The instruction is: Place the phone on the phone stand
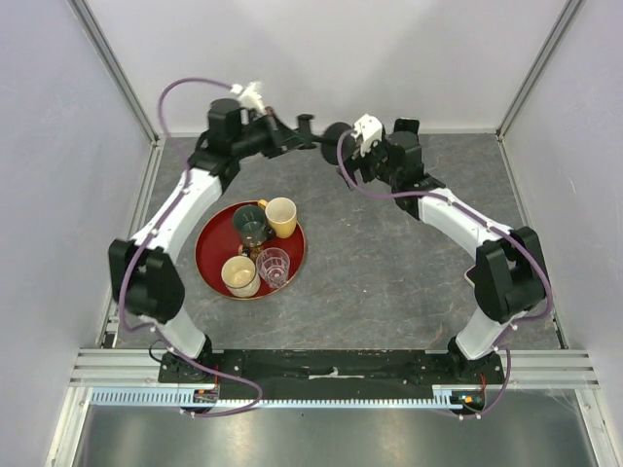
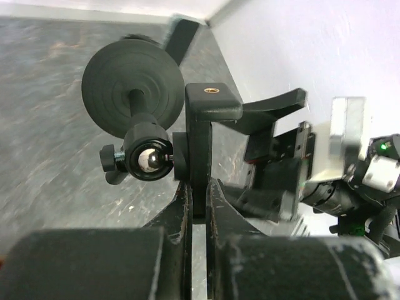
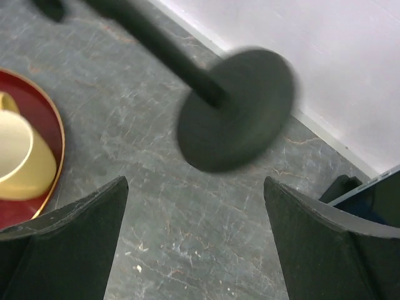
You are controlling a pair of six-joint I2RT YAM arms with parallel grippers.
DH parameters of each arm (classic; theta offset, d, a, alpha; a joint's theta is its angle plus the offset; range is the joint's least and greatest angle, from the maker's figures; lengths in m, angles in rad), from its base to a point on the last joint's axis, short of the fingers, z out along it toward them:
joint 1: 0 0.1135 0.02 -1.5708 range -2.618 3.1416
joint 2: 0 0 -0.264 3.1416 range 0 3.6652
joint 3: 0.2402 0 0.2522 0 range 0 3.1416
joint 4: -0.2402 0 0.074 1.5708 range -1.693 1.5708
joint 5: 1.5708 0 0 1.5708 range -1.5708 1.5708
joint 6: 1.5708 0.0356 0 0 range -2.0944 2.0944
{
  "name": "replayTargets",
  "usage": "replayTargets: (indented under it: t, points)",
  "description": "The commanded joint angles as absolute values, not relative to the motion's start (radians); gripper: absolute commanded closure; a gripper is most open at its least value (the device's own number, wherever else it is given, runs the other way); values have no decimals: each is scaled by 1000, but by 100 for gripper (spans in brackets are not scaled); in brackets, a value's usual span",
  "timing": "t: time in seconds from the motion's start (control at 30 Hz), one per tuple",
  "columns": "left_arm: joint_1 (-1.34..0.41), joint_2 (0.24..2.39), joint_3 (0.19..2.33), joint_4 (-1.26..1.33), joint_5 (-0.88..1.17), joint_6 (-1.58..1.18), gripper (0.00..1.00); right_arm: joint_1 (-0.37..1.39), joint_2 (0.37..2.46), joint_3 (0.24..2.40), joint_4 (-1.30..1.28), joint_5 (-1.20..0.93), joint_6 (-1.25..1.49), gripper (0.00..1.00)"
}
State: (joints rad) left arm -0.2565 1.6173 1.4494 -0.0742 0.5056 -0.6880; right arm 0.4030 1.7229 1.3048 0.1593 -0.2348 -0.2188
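Passing the red tray [image 1: 212, 255] with its 4 cups, both arms reach toward the far wall. The left gripper [image 2: 199, 187] is clamped on the phone stand [image 2: 131, 84], held sideways off the table; the right gripper [image 3: 194, 184] is spread apart, facing the disc base. It seems best to set the stand upright and steady first. The phone is perhaps the dark slab [image 3: 369, 194] by the wall; I cannot tell

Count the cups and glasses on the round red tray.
4 on the round red tray: dark green mug far left, yellow cup far right, cream cup near left, clear pinkish glass near right. None appears hidden.
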Motion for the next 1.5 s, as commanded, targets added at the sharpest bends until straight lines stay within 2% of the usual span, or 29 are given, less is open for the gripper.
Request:
replayTargets:
  t: [0.0,0.1,0.2,0.3,0.43,0.53,0.57,0.67,0.73,0.77,0.87,1.03,1.27,1.33,1.43,1.47]
  points:
    - [-356,1721,1748,-154,607,-373,98,391,1617,1187,308,-351,-400,5]
    - [-396,1818,1868,-314,575,-255,98,374,1620,1190,284,-319,-411,6]
    - [-425,1899,1995,-469,548,-137,98,354,1631,1192,273,-373,-405,6]
    - [-462,1969,2090,-616,468,33,98,333,1640,1277,128,-446,-388,6]
    - [-535,2037,2167,-765,436,168,98,331,1605,1341,34,-346,-339,6]
    - [-587,2042,2158,-836,446,258,98,327,1557,1365,86,-16,-185,2]
    - [-597,2034,2151,-863,456,274,98,324,1560,1385,71,161,-81,2]
    - [-620,2001,2083,-890,514,342,98,298,1574,1518,-64,459,143,2]
    - [-623,1977,2057,-893,544,370,98,276,1550,1537,-125,483,271,2]
    - [-623,1965,2030,-896,563,383,98,253,1533,1523,-168,477,384,2]
    - [-643,1916,1982,-900,592,443,98,233,1431,1403,-199,454,497,2]
    - [-733,1891,1976,-963,558,564,98,204,1264,1238,-406,558,846,2]
    - [-833,1910,1971,-1009,519,675,98,187,1171,1146,-739,557,902,2]
    - [-851,1914,1976,-1009,511,676,82,184,1143,1129,-808,554,911,2]
    - [-873,1930,1991,-997,489,663,50,149,1120,1083,-850,490,939,2]
    - [-877,1934,1997,-994,491,660,43,121,1121,1060,-854,442,937,2]
